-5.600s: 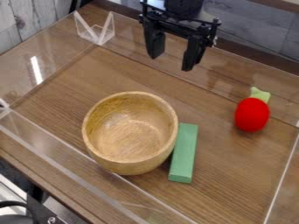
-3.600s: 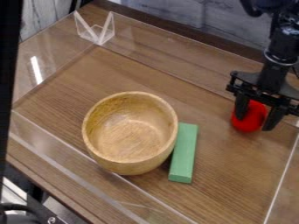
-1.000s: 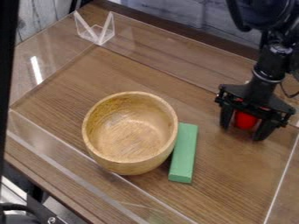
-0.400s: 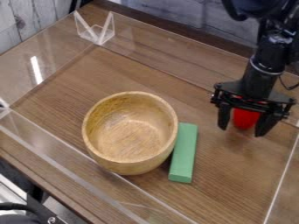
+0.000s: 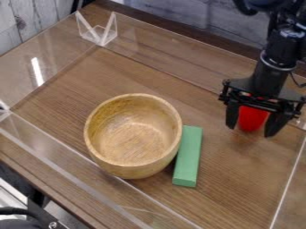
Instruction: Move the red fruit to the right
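Observation:
The red fruit (image 5: 252,118) rests on the wooden table near the right edge, its green top hidden behind the gripper. My black gripper (image 5: 255,117) points straight down over it, jaws open and standing on either side of the fruit. One finger (image 5: 231,111) is to the fruit's left, the other (image 5: 281,120) to its right. I cannot tell whether the fingers touch the fruit.
A wooden bowl (image 5: 132,135) sits in the middle of the table. A green block (image 5: 189,155) lies right beside it, between bowl and fruit. A clear plastic wall (image 5: 293,179) rims the table on the right and front. A clear stand (image 5: 97,29) is at the back left.
The gripper has risen slightly around the fruit and rolled a little about its vertical axis. The fruit has stayed in its place on the table.

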Motion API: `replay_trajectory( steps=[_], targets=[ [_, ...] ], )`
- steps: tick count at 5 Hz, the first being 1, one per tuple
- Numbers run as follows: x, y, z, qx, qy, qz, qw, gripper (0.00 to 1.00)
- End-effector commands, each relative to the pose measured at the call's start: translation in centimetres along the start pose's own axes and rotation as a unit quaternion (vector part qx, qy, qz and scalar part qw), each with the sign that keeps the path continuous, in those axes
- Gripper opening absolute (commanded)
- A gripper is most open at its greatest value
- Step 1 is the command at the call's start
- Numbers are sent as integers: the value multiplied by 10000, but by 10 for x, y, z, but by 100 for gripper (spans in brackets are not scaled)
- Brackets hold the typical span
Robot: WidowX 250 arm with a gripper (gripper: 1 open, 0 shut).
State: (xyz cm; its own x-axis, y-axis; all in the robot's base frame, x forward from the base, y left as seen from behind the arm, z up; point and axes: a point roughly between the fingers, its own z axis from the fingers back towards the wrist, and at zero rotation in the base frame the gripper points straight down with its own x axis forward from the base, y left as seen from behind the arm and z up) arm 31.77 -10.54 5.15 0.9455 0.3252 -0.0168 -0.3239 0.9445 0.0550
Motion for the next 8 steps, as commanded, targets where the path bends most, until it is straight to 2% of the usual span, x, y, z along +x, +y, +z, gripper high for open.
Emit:
replay_trajectory(
  steps=[1, 2, 4, 5, 6, 8],
  targets=[
    [7, -1, 10, -213, -269, 74, 9994, 100],
    [3, 1, -3, -203, -227, 96, 9995, 100],
    [-12, 3, 7, -200, -142, -247, 9994, 100],
    [-14, 6, 12, -224, -101, -390, 9989, 100],
    [-15, 8, 15, -236, -62, -525, 9983, 100],
    [-3, 20, 1, -274, 2, -654, 9975, 100]
  ],
)
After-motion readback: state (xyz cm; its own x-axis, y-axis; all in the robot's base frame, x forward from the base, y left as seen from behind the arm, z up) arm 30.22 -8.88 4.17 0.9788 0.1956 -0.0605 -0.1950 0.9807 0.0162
